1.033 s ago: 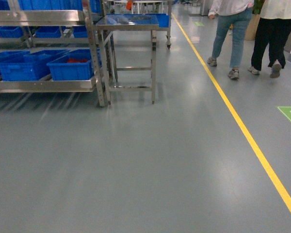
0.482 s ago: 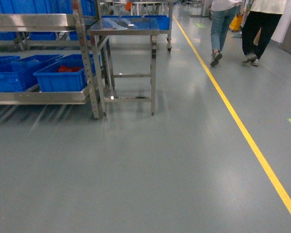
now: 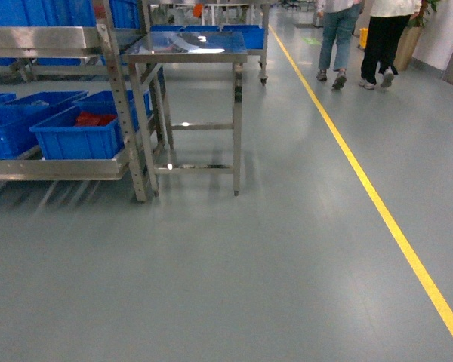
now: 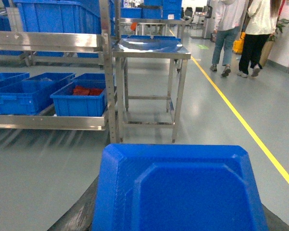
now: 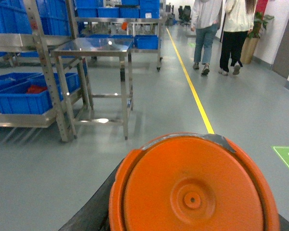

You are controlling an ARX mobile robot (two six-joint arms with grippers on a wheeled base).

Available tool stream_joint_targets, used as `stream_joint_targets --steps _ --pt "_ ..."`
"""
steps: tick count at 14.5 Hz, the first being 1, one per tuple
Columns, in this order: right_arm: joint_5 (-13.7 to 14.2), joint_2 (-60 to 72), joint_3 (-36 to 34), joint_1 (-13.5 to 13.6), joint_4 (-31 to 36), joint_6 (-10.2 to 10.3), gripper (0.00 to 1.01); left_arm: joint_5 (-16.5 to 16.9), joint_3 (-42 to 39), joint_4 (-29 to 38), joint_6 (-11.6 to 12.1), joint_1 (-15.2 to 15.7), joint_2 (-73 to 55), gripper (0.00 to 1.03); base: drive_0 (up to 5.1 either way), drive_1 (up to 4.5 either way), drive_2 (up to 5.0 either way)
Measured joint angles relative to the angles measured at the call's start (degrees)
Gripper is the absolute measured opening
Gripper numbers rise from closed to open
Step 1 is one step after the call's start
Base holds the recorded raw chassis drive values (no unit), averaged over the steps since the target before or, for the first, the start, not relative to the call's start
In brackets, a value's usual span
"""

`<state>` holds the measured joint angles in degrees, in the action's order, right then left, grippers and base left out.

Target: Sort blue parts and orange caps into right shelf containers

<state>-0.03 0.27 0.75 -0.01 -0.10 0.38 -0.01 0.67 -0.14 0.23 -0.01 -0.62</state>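
Orange cap (image 5: 192, 190) faces flat-on at right wrist camera; blue part (image 4: 178, 190) sits low in left's; jaws' state unseeable.

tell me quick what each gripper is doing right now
Left gripper: fingers not visible; a blue part sits low in its wrist view, grip cannot be told.
Right gripper: same, with an orange cap.

Only small bits of the robot show; in the left wrist view dark rounded pieces peek out low down, dull and smooth; in the right wrist view black curved pieces look the same.
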Motion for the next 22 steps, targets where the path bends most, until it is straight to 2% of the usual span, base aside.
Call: stream_joint_targets --steps 22 --pt "0.00 0.00 0.00 0.00 -0.26 0.00 0.43 0.00 0.00 -0.11 0.00 0.00 0.00 0.41 0.0 4.33 -4.3"
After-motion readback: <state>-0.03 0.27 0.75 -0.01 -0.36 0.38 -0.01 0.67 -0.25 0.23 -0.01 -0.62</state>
